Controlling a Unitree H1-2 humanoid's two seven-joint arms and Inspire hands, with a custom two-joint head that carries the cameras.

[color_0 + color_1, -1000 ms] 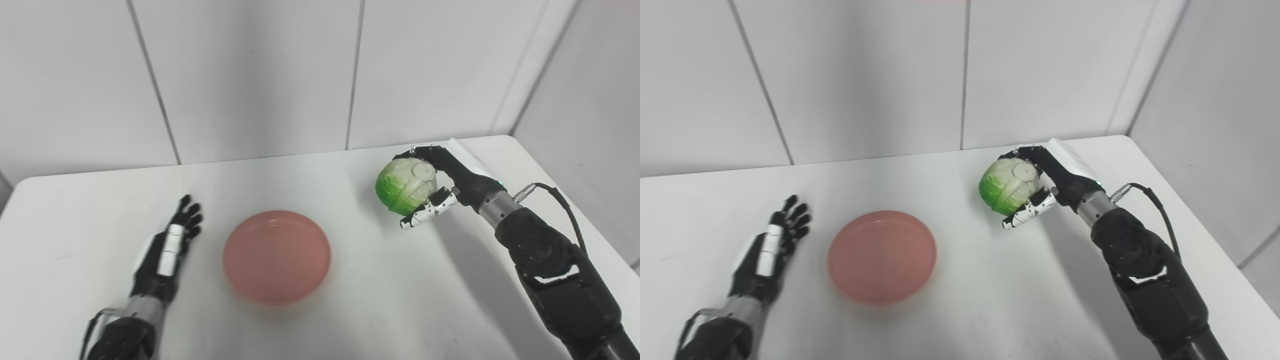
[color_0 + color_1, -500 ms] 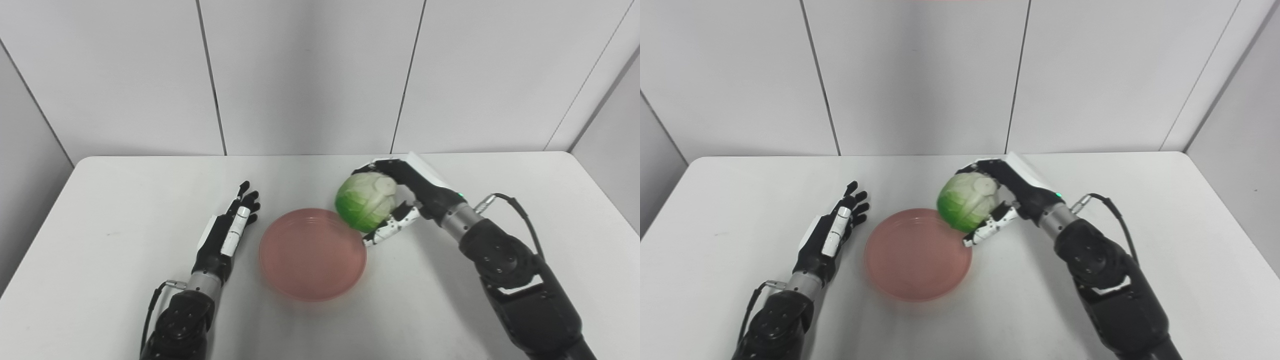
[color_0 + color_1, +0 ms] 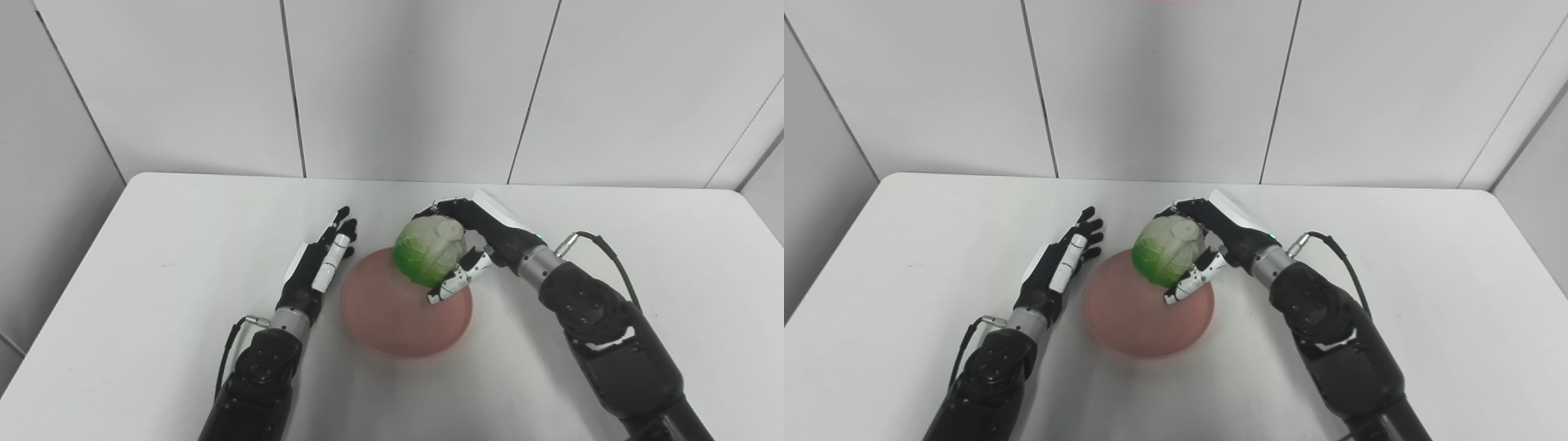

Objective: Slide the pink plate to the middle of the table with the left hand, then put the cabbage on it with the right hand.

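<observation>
A white table (image 3: 153,245) with rounded far corners stands against a wall (image 3: 404,86) of pale grey panels split by thin dark vertical seams, and one small dark speck (image 3: 163,265) marks the tabletop on its left part.

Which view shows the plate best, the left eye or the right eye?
Neither clearly. In the right eye view the plate sits nearer the centre. Both show the cabbage in the right hand hiding its far rim.

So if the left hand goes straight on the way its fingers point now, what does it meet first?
Probably nothing near: the left hand points up and away past the pink plate, toward bare table. The cabbage sits to its right, though depth is unclear.
</observation>
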